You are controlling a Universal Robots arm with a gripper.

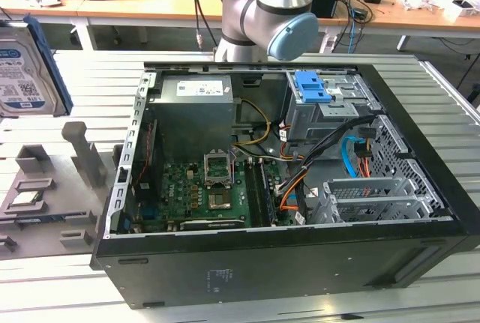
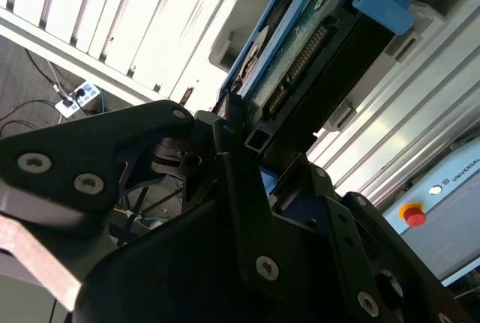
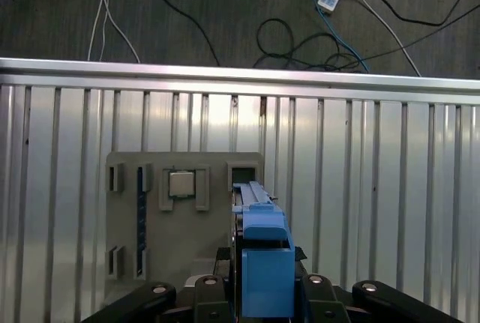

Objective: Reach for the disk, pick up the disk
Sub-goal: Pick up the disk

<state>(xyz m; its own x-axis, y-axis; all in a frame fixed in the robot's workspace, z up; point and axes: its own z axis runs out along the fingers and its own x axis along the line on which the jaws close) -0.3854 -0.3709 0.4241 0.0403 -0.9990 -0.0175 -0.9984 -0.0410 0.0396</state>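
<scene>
**Gripper and disk over the fixture.** My gripper (image 2: 259,143) is closed on the disk (image 2: 300,46). In the second wrist view its black fingers (image 2: 229,132) press against both faces of the drive at one end. The rest of the drive, with its connector row and blue frame, juts out past the fingertips.

In the first wrist view my wrist points straight down at the fixture (image 3: 202,240). The disk (image 3: 262,252) is seen edge-on, with its blue tab toward the camera. It hangs over the fixture's side, just beside the pocket that holds the chip (image 3: 180,184). I cannot tell whether the disk touches the fixture.

In the exterior view the disk (image 1: 19,64) stands on edge with its label side showing, close to the fixture (image 1: 45,210).

The fixture lies flat on the slatted table (image 3: 375,188). The open case (image 1: 300,263) lies on its side on the exterior view's right of the fixture. Past the case, farther from the fixture, is my arm (image 1: 274,8): an upright tube and a joint with a blue cap. Beyond the table edge on the fixture's far side, cables (image 3: 300,38) lie on the floor.
</scene>
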